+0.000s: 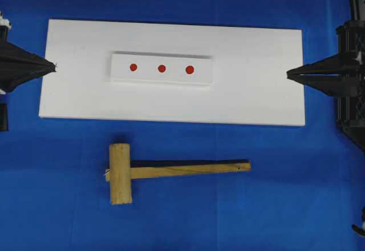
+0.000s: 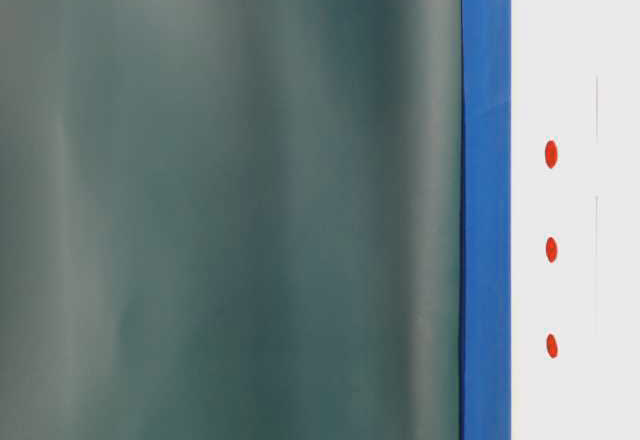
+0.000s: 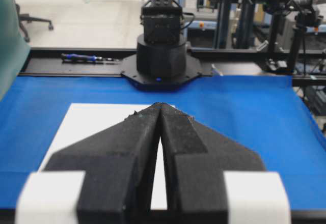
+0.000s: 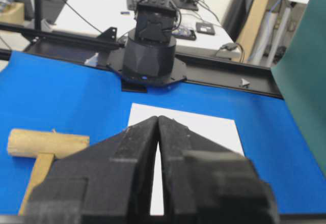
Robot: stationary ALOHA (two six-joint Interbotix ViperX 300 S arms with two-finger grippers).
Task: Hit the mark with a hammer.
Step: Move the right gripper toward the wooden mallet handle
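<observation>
Overhead: white board (image 1: 171, 100) flat on blue counter (image 1: 57, 205). Raised white strip (image 1: 162, 68) near board centre, carrying three red dots in a row; the mark (image 1: 190, 69), slightly the largest, at right end, two smaller dots (image 1: 133, 67) left of it. Hammer (image 1: 148, 171) flat on counter just below board, apart from it, head left, handle pointing right. Left pincer (image 1: 55, 67) at board's left edge, right pincer (image 1: 288, 75) at right edge; both pinched to a point, holding nothing.

Table-level: green backdrop (image 2: 230, 200) filling most of view. Blue band, then white board, three red dots stacked; cannot tell which is the mark.

Left wrist: left pincer (image 3: 159, 105) closed, tips together over board (image 3: 91, 122).

Right wrist: right pincer (image 4: 158, 117) closed, empty. Hammer (image 4: 46, 145) on counter at left.
</observation>
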